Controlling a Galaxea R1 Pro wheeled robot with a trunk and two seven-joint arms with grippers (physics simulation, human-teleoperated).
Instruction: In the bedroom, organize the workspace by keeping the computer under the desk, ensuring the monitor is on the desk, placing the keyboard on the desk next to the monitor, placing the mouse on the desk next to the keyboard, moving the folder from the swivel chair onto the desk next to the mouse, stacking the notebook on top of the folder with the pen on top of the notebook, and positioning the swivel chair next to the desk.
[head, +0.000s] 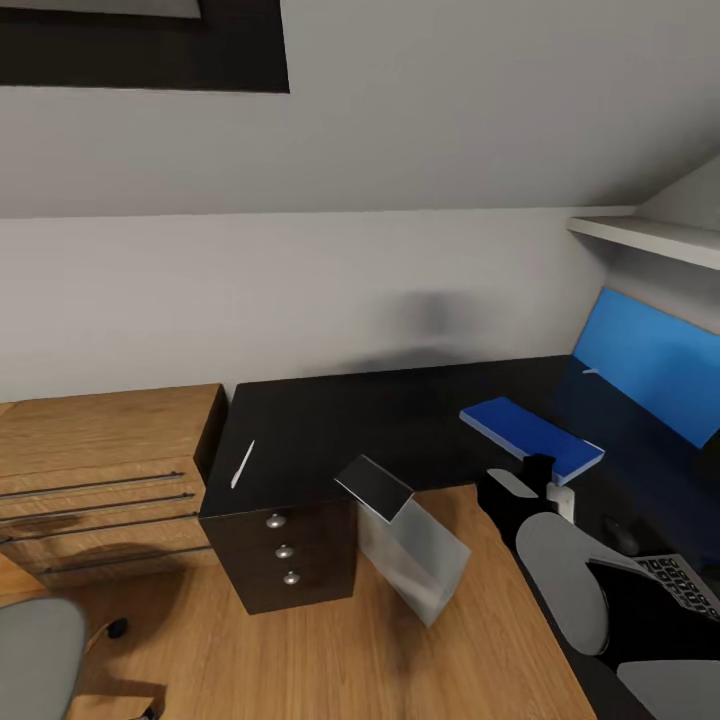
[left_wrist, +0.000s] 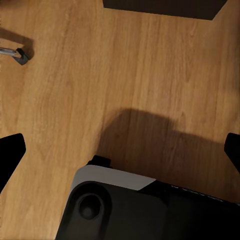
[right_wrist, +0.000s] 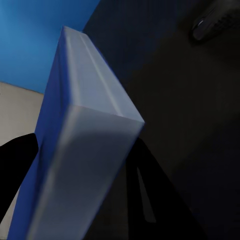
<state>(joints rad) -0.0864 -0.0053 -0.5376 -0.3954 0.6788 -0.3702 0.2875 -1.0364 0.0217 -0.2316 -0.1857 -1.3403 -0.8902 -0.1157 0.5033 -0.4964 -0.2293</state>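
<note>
On the black desk (head: 380, 420), the bright-blue folder (head: 530, 435) lies by the blue back panel. My right gripper (head: 540, 478) is shut on its near edge. In the right wrist view the folder (right_wrist: 85, 130) sits between the black fingers (right_wrist: 17, 162). Nearer to me and to its right are the mouse (right_wrist: 207, 25) and the keyboard (head: 685, 582). A white pen (head: 243, 463) rests on the desk's left end, above the drawers. The light-grey computer (head: 410, 545) stands tilted on the floor in the desk's inner corner. My left gripper (left_wrist: 120, 150) hangs open over the wooden floor. The monitor and notebook are out of view.
A light wooden chest (head: 100, 470) with bar handles stands left of the desk. The grey swivel chair (head: 35, 650) is at the lower left, one caster (left_wrist: 20, 54) showing on the floor. A white shelf (head: 650, 238) juts out above the desk's right wing.
</note>
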